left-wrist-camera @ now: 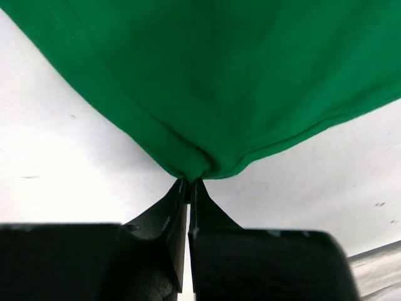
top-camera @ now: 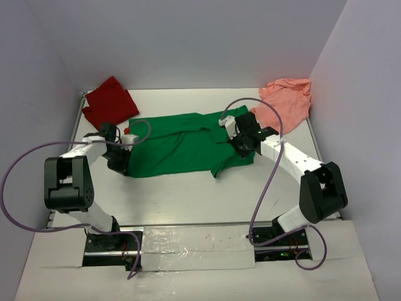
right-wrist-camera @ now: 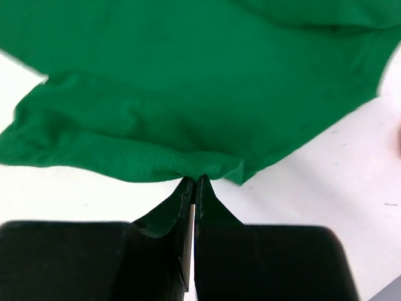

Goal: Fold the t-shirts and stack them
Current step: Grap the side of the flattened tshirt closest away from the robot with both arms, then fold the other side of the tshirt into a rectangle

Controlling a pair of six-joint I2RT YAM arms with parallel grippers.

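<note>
1. The bright green soft cloth t-shirt (top-camera: 182, 144) is judged light, limp and non-fragile. It bunches where unsupported, so take hold at hems or corners, at two points well apart
2. The left gripper (left-wrist-camera: 189, 183) is closed, pinching a puckered fold at the shirt's left edge
3. The right gripper (right-wrist-camera: 195, 180) is closed, pinching a stitched hem on the shirt's right side
4. The green shirt lies spread and wrinkled across the middle of the white table (top-camera: 188, 200), between both arms
5. The dark red cloth t-shirt (top-camera: 109, 103) lies crumpled at the far left, and the salmon pink cloth t-shirt (top-camera: 287, 103) lies crumpled at the far right. Neither is folded
</note>
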